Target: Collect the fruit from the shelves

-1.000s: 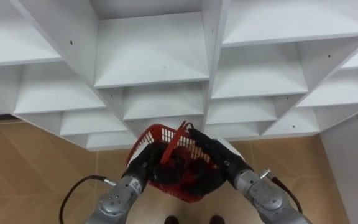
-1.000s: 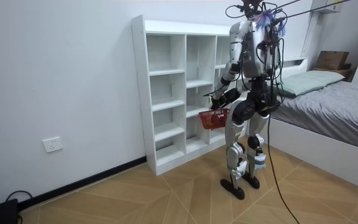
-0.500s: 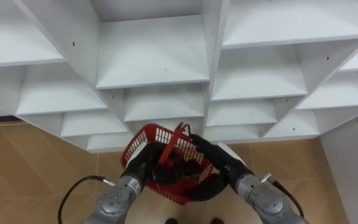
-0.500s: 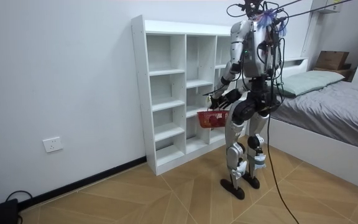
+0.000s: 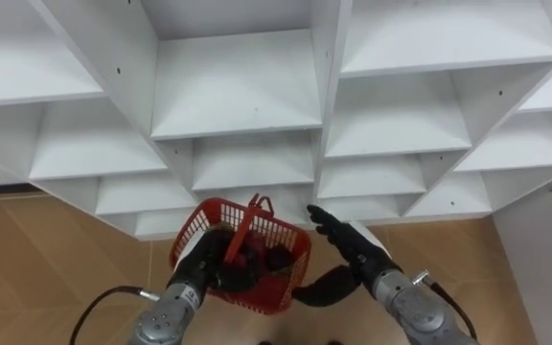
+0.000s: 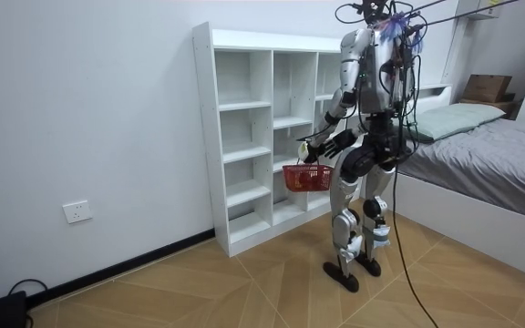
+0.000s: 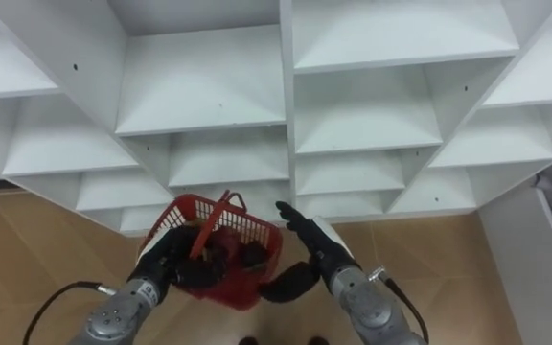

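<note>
Two hands: left robot hand [image 5: 202, 271] clamped on red basket [image 5: 262, 299] handle; right robot hand [image 5: 338, 235] spread open beside it. Basket likely light, rigid; grasp handle [image 5: 247, 228].

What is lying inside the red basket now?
Inside the red basket I see dark and reddish shapes beneath its handle, but I cannot tell what they are. The left hand and the basket's mesh wall cover the rest, so the bottom is hidden.
</note>
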Controlling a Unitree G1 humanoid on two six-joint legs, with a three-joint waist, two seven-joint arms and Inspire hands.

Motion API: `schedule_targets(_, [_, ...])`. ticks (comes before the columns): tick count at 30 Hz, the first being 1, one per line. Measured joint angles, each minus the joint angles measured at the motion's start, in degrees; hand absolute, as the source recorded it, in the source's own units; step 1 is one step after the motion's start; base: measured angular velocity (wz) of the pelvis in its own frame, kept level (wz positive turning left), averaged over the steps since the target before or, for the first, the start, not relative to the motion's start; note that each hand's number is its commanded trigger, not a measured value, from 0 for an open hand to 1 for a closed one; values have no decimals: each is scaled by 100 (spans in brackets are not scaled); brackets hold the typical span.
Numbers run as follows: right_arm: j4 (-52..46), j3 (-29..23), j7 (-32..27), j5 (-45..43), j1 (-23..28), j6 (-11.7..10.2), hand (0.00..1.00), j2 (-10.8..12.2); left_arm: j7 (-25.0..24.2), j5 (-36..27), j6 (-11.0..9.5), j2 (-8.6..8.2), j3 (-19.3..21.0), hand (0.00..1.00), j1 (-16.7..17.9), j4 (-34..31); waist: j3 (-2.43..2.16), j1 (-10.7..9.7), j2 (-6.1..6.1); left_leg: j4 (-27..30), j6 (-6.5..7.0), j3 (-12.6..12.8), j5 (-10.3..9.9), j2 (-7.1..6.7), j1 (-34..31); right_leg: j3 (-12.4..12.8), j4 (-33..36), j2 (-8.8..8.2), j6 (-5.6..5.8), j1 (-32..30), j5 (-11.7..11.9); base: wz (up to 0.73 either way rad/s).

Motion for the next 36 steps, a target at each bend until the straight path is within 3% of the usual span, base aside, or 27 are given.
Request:
schedule_targets(4, [3, -381, -93, 23, 323, -1, 0, -12, -4, -10, 5, 28, 290, 100, 260, -4, -62, -28, 1, -77, -1, -9, 1, -3, 160, -32, -106, 9, 3, 187, 1, 3])
schedule_targets(7, [3, -459, -149, 22, 459, -1, 0, -32, 2, -11, 5, 52, 378, 100, 371, -29, -87, -59, -15, -86, -2, -9, 0, -5, 245, -47, -158, 10, 6, 297, 0, 3])
schedule_targets(9, [-2, -505, -170, 23, 625, -1, 0, -31, 10, -12, 5, 47, 428, 100, 482, -36, -144, -67, -56, -156, -3, -16, 0, -9, 349, -41, -196, 17, 12, 386, -4, 0])
schedule_targets(11, [-3, -542, -174, 28, 750, -1, 0, -36, 9, -11, 5, 38, 440, 100, 576, -36, -160, -76, -79, -198, -3, -27, 0, -17, 459, -42, -216, 17, 21, 489, -10, 2])
schedule_targets(16, [-17, -634, -294, 74, 979, -2, 0, -73, -19, -67, 4, 55, 496, 100, 778, -48, -160, -142, -152, -353, -10, -84, -5, -40, 890, -92, -366, 16, 52, 940, -38, 6])
schedule_targets(19, [-60, -834, -342, 39, 1070, -15, 0, -67, -92, -189, -4, 55, 731, 100, 905, -161, -171, -148, -251, -402, -22, -127, -12, -38, 1047, -141, -491, 31, 52, 1136, -45, 7])
schedule_targets(24, [-68, -1017, -405, 195, 1481, -21, 0, -90, -13, -195, -9, 80, 864, 100, 1354, -360, -190, -149, -326, -568, -61, -165, -45, -40, 1431, -176, -700, 70, 66, 1574, -44, 4])
schedule_targets(31, [-61, -1088, -421, 442, 1779, -47, 0, -92, 103, -312, -125, 177, 872, 100, 1722, -228, -143, -167, -342, -752, -103, -177, -94, -42, 1797, -176, -841, 100, 73, 1935, -121, 1])
schedule_targets(33, [-47, -1220, -515, 632, 1938, -164, 0, -94, 179, -425, -139, 198, 968, 100, 1849, -176, -131, -188, -346, -750, -107, -226, -130, -44, 1863, -206, -901, 109, 80, 2026, -130, 8])
schedule_targets(36, [-32, -1321, -701, 746, 2061, -172, 0, -106, 369, -448, -140, 198, 1140, 100, 1886, -31, -126, -174, -351, -751, -109, -242, -153, -50, 1888, -213, -901, 110, 89, 2050, -161, 4])
